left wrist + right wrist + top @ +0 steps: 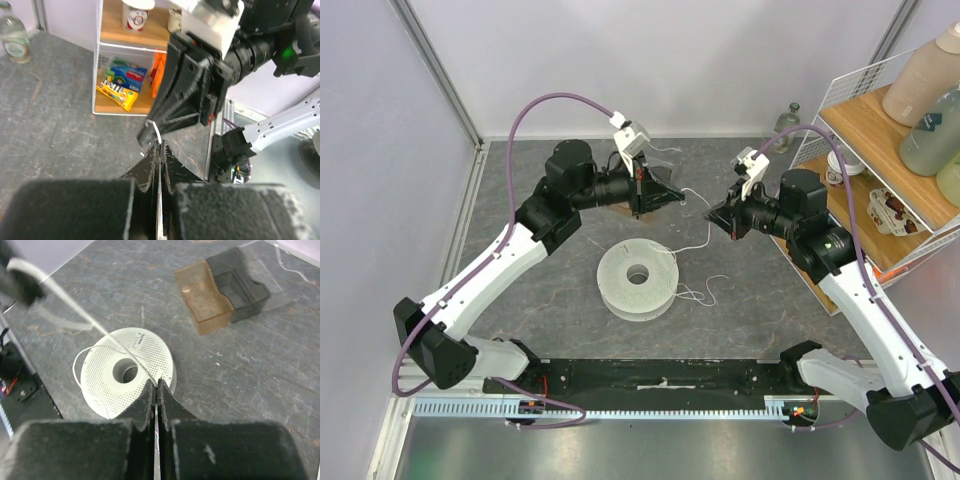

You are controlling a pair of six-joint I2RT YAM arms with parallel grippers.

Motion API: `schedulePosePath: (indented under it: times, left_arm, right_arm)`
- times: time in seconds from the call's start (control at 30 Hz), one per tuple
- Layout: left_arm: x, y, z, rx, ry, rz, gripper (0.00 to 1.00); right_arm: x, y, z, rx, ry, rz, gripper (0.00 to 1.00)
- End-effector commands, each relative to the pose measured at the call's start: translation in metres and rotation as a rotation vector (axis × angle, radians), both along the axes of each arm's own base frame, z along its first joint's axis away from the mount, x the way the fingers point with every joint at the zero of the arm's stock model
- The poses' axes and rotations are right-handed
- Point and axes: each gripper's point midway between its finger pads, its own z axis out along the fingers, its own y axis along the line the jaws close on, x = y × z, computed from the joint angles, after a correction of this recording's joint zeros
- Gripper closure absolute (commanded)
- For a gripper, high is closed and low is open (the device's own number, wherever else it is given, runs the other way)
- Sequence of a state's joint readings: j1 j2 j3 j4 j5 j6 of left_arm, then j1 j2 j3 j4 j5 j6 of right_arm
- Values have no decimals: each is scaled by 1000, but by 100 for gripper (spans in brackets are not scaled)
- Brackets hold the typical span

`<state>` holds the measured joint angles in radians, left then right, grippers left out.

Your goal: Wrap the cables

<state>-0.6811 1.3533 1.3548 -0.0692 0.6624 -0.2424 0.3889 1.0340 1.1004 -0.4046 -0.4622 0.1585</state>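
Observation:
The cable [706,235] is a very thin white wire. It runs from the white perforated spool [638,280] up to both grippers, with loose curls [698,293] on the table right of the spool. My left gripper [675,196] is shut on the cable [156,132], held above the table and facing the right gripper [185,95]. My right gripper [713,213] is shut on the same cable [100,330], which curves slackly to the upper left in its wrist view. The spool [125,372] lies flat below it.
A wire shelf [880,150] with bottles and snack packs stands at the right. A glass bottle [789,124] is at the back. A brown and black open box [220,287] lies on the table behind the spool. Purple walls close in the left and the back.

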Motion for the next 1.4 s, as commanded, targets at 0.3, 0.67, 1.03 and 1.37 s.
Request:
schedulePosePath:
  times: [0.3,0.67,1.03,1.37]
  left_arm:
    - [0,9,59,-168,-77,17,98]
    - [9,11,30,-117,91,98,98]
    - [-7,5,33,-131,123,44,98]
    - [-16,7,39,-163,150,24,98]
  right_arm:
    - [-18,5,38,-90,-305,199,22]
    - [-30,-15,131,-76,-832,102,5]
    - [-35,44,137,-59,-983,295,8]
    - [-16,47,109,-192,-1041,214,19]
